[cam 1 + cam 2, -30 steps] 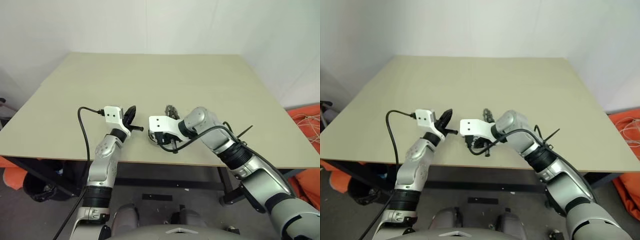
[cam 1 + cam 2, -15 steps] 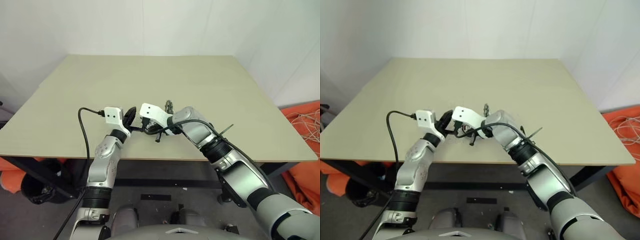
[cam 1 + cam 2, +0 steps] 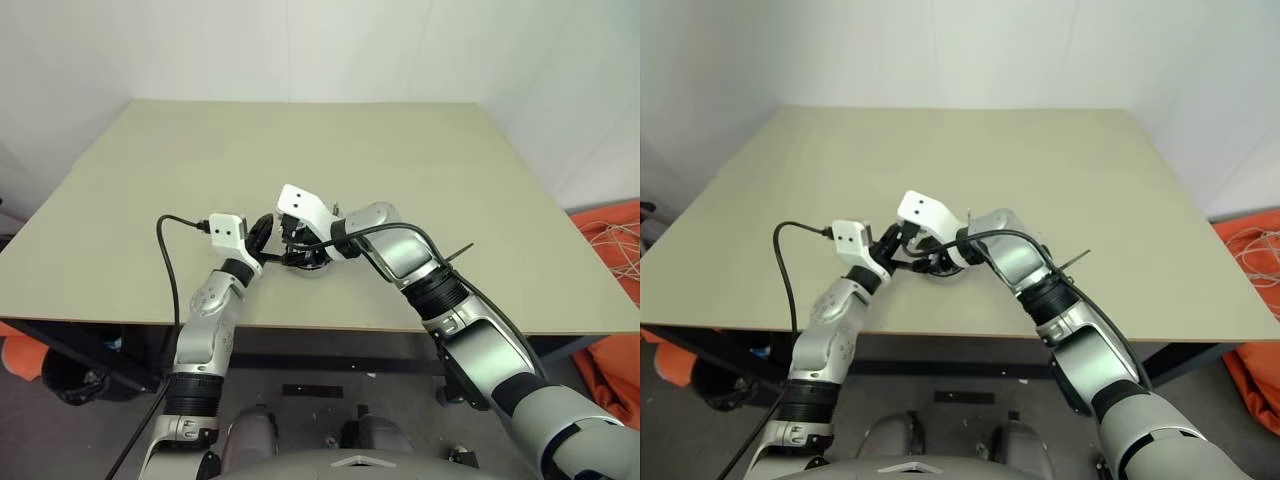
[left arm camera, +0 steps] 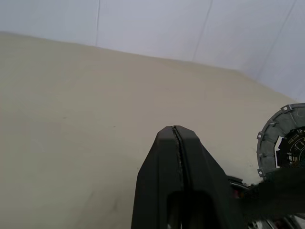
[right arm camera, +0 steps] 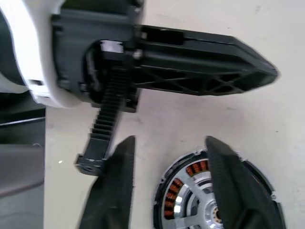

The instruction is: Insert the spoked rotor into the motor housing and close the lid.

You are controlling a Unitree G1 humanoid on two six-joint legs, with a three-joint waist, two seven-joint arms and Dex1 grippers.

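Note:
The motor housing (image 5: 188, 191), a round silver ring with copper windings, lies flat on the tan table near its front edge. My right gripper (image 5: 170, 139) hangs just above it, open, with one finger on each side and nothing gripped; from the head it shows at the table's front middle (image 3: 297, 248). My left gripper (image 4: 175, 130) is shut and empty, level, close beside the right one (image 3: 264, 233). A grey wheel with a notched rim (image 4: 281, 143), which I take for the lid, stands on edge just past the housing. The spoked rotor is in the housing.
The tan table (image 3: 320, 160) stretches bare behind the grippers to a white wall. Its front edge runs just below both wrists. A black cable (image 3: 165, 260) loops from the left wrist. Orange cloth (image 3: 610, 235) lies on the floor at the right.
My right gripper rose from the front edge, swung left to beside the left gripper and opened over the housing. The left arm stayed still. The head view shifted slightly.

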